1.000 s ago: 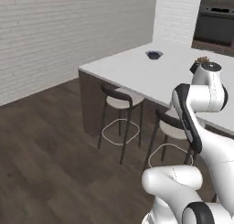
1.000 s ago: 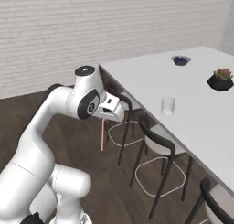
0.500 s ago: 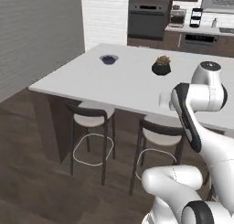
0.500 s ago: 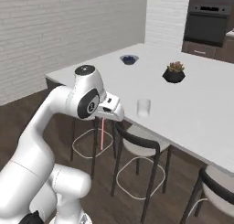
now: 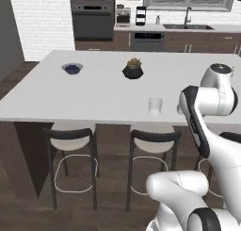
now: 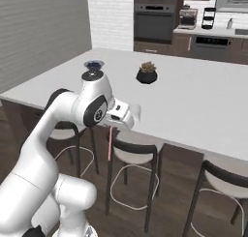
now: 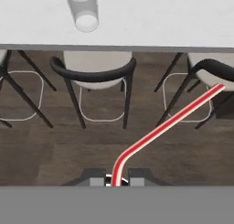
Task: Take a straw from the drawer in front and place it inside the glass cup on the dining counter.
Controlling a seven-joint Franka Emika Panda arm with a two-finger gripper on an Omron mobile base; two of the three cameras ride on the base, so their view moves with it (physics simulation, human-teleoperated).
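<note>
While the gripper (image 7: 114, 181) is pinched nearly closed on the straw (image 7: 170, 122), the red stick runs out from between the fingertips, bends, and angles off to the upper right in the hand view. In the right base view the straw (image 6: 110, 143) hangs down below the hand. Glass cup (image 7: 82, 9) stands ahead of the gripper, upper left, on the dining counter (image 7: 160, 17), near its edge. Stools (image 7: 97, 72) sit just below the counter edge.

end effector (image 6: 114, 126): grips straw (image 6: 110, 144) | beside dining counter (image 6: 193, 105)
</note>
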